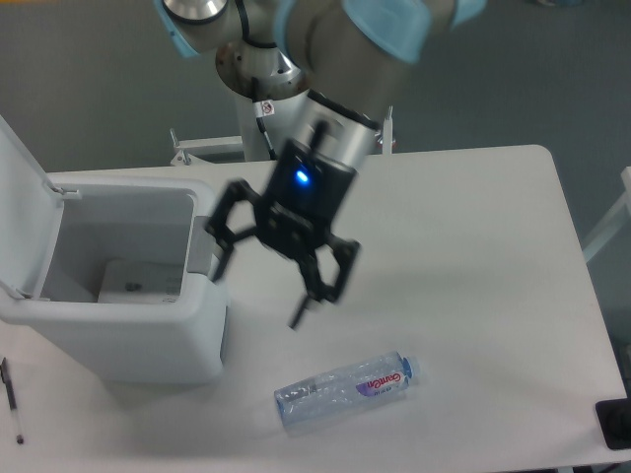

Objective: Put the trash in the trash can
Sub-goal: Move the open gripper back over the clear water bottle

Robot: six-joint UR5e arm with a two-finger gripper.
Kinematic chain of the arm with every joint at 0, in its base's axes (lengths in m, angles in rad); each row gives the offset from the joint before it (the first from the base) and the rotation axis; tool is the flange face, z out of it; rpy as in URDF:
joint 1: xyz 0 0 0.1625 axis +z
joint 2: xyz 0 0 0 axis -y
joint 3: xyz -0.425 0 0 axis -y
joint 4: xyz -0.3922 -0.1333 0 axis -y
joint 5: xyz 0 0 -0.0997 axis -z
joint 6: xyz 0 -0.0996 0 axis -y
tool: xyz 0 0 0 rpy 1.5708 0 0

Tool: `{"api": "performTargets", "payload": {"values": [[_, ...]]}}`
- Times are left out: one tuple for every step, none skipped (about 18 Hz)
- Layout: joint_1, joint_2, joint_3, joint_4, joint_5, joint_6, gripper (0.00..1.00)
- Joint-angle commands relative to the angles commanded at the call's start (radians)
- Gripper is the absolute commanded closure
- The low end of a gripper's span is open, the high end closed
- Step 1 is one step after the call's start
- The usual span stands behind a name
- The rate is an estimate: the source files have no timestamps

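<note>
A crushed clear water bottle with a blue cap and purple-pink label lies on the white table near the front edge. The whitish wrapper rests at the bottom of the white trash can, which stands at the left with its lid swung up. My gripper hangs open and empty above the table, just right of the can and up-left of the bottle. Its fingers are spread wide.
A thin black pen lies at the table's front left corner. A dark flat object sits at the front right edge. The arm's white base post stands behind the table.
</note>
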Motion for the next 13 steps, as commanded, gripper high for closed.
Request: {"api": "performTargets", "payload": {"values": [[0.009,-0.02,0.003,0.0,0.008,0.002,0.0],[0.032,-0.032,-0.003,0.0,0.02,0.012,0.0],[0.058,-0.04,-0.007,-0.002,0.021,0.037,0.0],[0.064,-0.054,-0.007,-0.003,0.023,0.052,0.0],[0.066,-0.065,-0.007,-0.003,0.029,0.055,0.0],[0.066,-0.075,-0.007,-0.003,0.046,0.057,0.0],[0.066,-0.088,-0.007,-0.003,0.078,0.06,0.0],[0.066,-0.103,-0.004,-0.003,0.118,0.066,0.0],[0.066,-0.117,0.0,-0.005,0.162,0.08,0.0],[0.064,-0.129,0.0,-0.006,0.198,0.089,0.0],[0.063,-0.137,0.003,-0.006,0.222,0.092,0.0],[0.06,-0.144,0.0,-0.006,0.229,0.095,0.0],[0.058,-0.152,0.0,-0.008,0.23,0.098,0.0]]}}
